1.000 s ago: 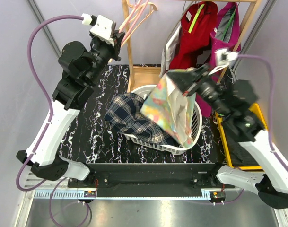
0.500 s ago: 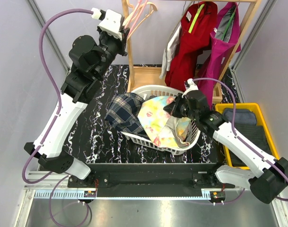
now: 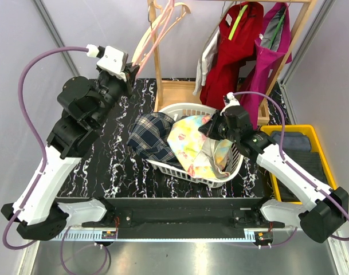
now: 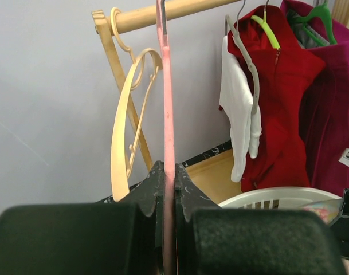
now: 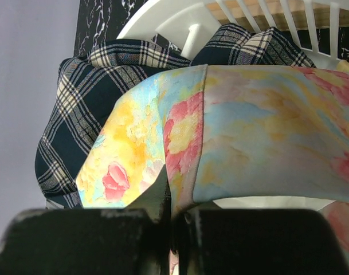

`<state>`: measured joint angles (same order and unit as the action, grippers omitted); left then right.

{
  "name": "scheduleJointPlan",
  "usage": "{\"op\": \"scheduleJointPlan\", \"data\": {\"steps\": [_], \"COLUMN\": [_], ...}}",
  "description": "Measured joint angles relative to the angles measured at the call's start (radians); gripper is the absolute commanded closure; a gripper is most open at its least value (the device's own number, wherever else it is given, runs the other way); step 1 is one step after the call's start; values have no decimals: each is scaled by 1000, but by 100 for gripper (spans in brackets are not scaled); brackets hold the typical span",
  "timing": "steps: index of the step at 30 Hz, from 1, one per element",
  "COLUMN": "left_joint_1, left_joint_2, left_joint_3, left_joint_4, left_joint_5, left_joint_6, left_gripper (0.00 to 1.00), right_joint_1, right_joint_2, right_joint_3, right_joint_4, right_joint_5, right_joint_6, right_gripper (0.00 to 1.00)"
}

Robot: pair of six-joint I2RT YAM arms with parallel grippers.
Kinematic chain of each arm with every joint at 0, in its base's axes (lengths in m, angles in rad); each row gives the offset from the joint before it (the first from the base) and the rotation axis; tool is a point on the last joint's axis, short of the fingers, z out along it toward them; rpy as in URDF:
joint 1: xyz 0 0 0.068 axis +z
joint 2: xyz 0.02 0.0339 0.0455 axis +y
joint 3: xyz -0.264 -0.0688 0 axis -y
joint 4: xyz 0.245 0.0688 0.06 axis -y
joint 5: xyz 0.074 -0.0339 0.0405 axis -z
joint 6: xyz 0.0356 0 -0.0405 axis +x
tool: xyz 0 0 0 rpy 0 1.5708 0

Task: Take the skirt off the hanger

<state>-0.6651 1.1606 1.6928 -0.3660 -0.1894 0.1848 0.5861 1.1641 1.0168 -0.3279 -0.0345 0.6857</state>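
Observation:
The floral skirt (image 3: 191, 143) lies draped in the white laundry basket (image 3: 183, 107), off the hanger. My right gripper (image 3: 211, 127) is low over the basket's right side and shut on a fold of the skirt (image 5: 254, 126); the cloth is pinched between its fingers (image 5: 174, 200). My left gripper (image 3: 133, 73) is raised at the back left, shut on the thin pink hanger (image 3: 154, 28). The hanger is empty. In the left wrist view the pink hanger (image 4: 167, 103) rises straight up out of the closed jaws of the left gripper (image 4: 168, 172) toward the wooden rail (image 4: 163, 14).
A navy plaid garment (image 3: 151, 137) fills the basket's left half and hangs over its rim. A cream hanger (image 4: 124, 132) hangs on the rail beside the pink one. Red (image 3: 234, 46), magenta (image 3: 271, 51) and white (image 3: 207, 57) clothes hang at the right. A yellow tray (image 3: 312, 134) stands far right.
My right gripper has carried the skirt down from mid-air into the basket and stays low there. My left arm has come lower, still holding the pink hanger.

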Motion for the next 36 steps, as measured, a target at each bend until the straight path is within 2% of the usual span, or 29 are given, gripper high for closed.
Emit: {"op": "scheduleJointPlan", "data": {"steps": [6,7,9,10,11,14,18,21,24,29,36], "left_joint_1": [-13,-14,-18,-18,-19,-14,8,32,48,61,88], "left_joint_2": [16,25,55,76,105,216,424,569,652,666,669], "left_joint_3": [-18,-18,-16,-9,7,106,357,564,689,700,620], "left_joint_4": [-21,-25,-34,-45,-60,-111,-181,-209,-216,-209,-138], "left_joint_5": [-3,-3,1,2,3,10,35,40,39,38,24], "left_joint_6": [-19,-21,-27,-28,-29,-29,-36,-38,-37,-36,-37], "left_gripper": [100,100,100,100,100,100,100,100,100,100,100], "right_joint_1": [0,0,0,-1,-1,-3,-3,-4,-4,-3,18], "right_joint_2": [3,6,15,20,26,47,40,2,-64,-173,-342], "right_joint_3": [0,-1,-18,-30,-48,-105,-157,-181,-205,-226,-232], "right_joint_4": [-4,-6,-2,0,1,-11,-16,-13,-11,-11,-14], "right_joint_5": [3,12,31,36,42,48,54,53,54,61,51], "right_joint_6": [-9,-16,-37,-40,-50,-69,-82,-88,-88,-82,-69], "right_gripper": [90,85,66,55,38,24,7,2,0,0,0]}}
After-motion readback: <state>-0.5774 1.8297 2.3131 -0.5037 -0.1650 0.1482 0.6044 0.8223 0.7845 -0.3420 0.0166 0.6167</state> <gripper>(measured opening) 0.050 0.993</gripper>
